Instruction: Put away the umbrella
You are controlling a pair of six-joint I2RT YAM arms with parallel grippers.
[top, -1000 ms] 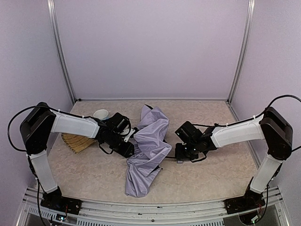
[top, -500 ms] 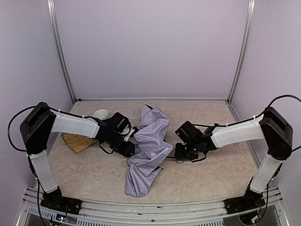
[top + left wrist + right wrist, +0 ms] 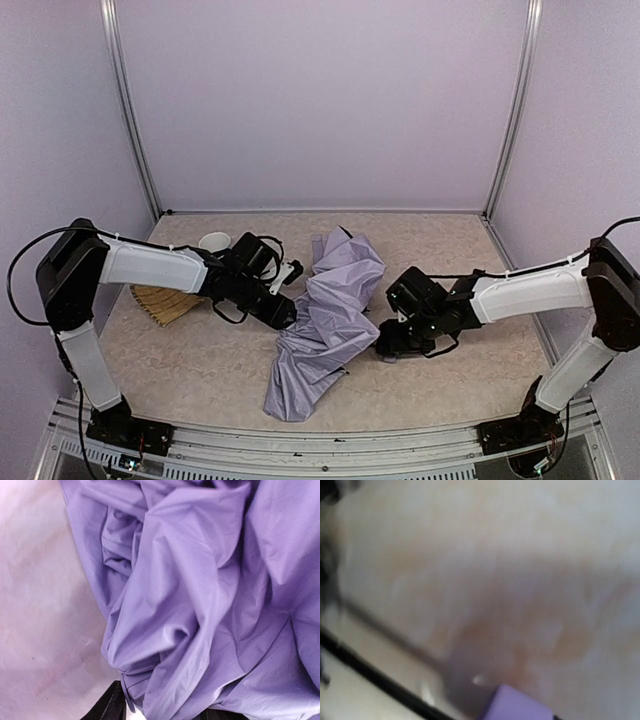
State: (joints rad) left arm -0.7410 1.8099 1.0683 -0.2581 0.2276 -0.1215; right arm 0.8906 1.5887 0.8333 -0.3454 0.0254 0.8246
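The umbrella [image 3: 335, 300] lies collapsed across the middle of the table as a long crumpled heap of pale lavender fabric. My left gripper [image 3: 287, 312] is at the heap's left edge. In the left wrist view the fabric [image 3: 200, 605] fills most of the picture and a gathered fold sits between the two black fingertips [image 3: 109, 711]. My right gripper [image 3: 388, 347] hovers low just right of the heap. The right wrist view is blurred: a lavender handle knob [image 3: 520, 707] shows at the bottom edge, a thin black shaft [image 3: 370, 680] runs across the lower left, and the fingers are hidden.
A small white cup [image 3: 214, 241] stands at the back left. A tan woven fan [image 3: 160, 300] lies under the left forearm. Lavender walls and two metal posts [image 3: 130, 110] enclose the marbled table [image 3: 200, 370].
The umbrella heap has shifted to the right and the left gripper has followed it. The right gripper has moved nearer the front edge.
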